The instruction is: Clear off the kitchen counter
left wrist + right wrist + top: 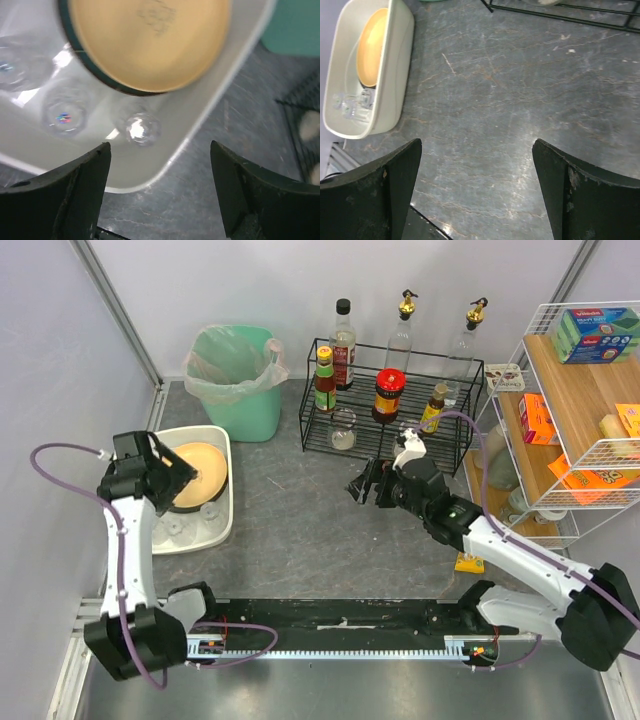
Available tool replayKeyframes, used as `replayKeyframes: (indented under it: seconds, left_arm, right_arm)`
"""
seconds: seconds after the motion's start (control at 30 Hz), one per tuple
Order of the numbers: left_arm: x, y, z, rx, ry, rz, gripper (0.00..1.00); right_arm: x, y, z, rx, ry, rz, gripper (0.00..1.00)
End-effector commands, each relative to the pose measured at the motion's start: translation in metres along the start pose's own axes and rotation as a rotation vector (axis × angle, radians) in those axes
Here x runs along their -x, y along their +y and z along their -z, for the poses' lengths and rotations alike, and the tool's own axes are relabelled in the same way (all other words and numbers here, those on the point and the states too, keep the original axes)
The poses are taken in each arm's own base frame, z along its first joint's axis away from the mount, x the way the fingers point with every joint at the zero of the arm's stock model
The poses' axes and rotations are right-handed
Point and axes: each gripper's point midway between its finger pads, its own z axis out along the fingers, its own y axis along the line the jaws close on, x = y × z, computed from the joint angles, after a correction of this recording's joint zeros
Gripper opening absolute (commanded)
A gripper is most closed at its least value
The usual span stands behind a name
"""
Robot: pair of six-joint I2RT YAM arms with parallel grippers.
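The dark grey stone kitchen counter is bare in its middle. A white tub at its left holds a yellow plate and clear glasses. My left gripper is open and empty above the tub. In the left wrist view it hangs over the tub's corner rim, with the plate and a glass below. My right gripper is open and empty over the counter's middle. The right wrist view shows it above bare counter, with the tub far left.
A green bin with a liner stands at the back left. A black wire rack at the back holds sauce bottles and a small glass. A wooden shelf with white wire frame stands at the right. A small yellow item lies by its foot.
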Motion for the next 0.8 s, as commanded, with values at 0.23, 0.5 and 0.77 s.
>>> replayKeyframes:
  seconds: [0.23, 0.5, 0.77]
  left_arm:
    - [-0.087, -0.14, 0.13, -0.999, 0.051, -0.434, 0.86]
    - [-0.17, -0.141, 0.158, -1.093, 0.19, -0.701, 0.87]
    - [-0.15, -0.111, 0.178, -1.052, 0.057, -0.744, 0.87]
  right_arm:
    - [0.053, -0.041, 0.071, -0.262, -0.163, 0.244, 0.98]
    - [0.088, -0.039, 0.13, -0.308, -0.234, 0.398, 0.98]
    - [0.129, -0.006, 0.214, -0.189, -0.405, 0.458, 0.98]
